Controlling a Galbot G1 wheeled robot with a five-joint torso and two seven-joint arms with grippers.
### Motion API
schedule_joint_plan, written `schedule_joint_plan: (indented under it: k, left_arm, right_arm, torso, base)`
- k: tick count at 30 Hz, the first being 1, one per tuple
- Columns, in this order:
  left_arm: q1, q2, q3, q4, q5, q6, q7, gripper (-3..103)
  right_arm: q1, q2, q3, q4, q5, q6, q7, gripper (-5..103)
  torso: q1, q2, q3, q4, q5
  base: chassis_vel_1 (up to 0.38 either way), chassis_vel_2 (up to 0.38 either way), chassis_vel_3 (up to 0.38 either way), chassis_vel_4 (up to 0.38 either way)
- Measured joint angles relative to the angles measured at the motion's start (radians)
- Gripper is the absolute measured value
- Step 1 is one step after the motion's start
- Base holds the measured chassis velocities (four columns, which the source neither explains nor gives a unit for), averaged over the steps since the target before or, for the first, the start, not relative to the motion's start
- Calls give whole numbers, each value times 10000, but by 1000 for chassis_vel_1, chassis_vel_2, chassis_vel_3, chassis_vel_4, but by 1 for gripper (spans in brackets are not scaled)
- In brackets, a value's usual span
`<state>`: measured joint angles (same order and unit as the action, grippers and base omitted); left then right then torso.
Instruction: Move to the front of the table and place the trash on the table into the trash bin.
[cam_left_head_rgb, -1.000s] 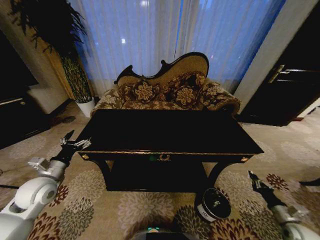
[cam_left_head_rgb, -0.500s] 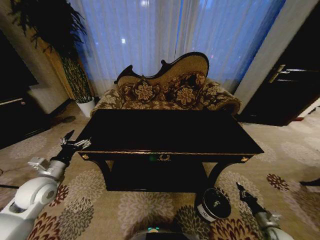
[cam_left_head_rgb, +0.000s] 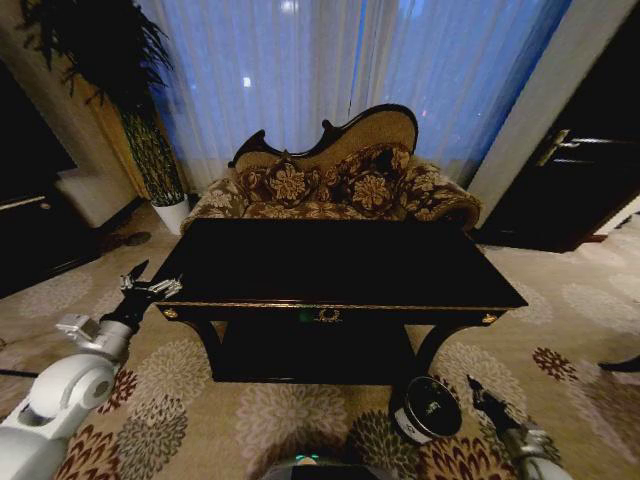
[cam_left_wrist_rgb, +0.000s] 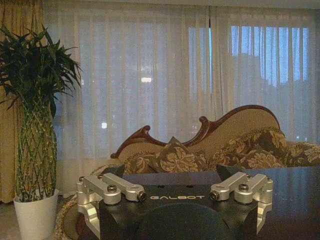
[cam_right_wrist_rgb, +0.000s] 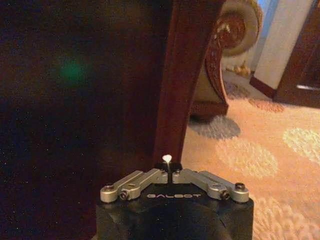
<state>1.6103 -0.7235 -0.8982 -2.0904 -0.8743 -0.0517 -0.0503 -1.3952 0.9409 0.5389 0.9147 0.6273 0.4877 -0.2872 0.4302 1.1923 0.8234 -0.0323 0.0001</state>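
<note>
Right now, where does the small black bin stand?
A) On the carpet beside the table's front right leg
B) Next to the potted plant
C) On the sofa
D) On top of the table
A: in the head view the bin stands on the carpet, low beside the front right leg of the table, with the right gripper just beside it.

White rounded left arm shell (cam_left_head_rgb: 62, 395) showing, black wrist block wearing GALBOT lettering (cam_left_wrist_rgb: 177, 197), silver screwed linkage bars (cam_right_wrist_rgb: 134, 184) gleaming, dark slim fingers (cam_left_head_rgb: 150, 288) showing
</note>
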Motion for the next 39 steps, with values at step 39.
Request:
schedule_joint_plan:
  k: [39]
  left_arm:
    - [0, 0, 0, 0, 0, 0, 0, 100]
  right_arm:
    - [1325, 705, -1096, -2070, -799, 101, -16, 28]
  torso:
    - [0, 0, 0, 0, -1]
  base:
    - [0, 0, 0, 0]
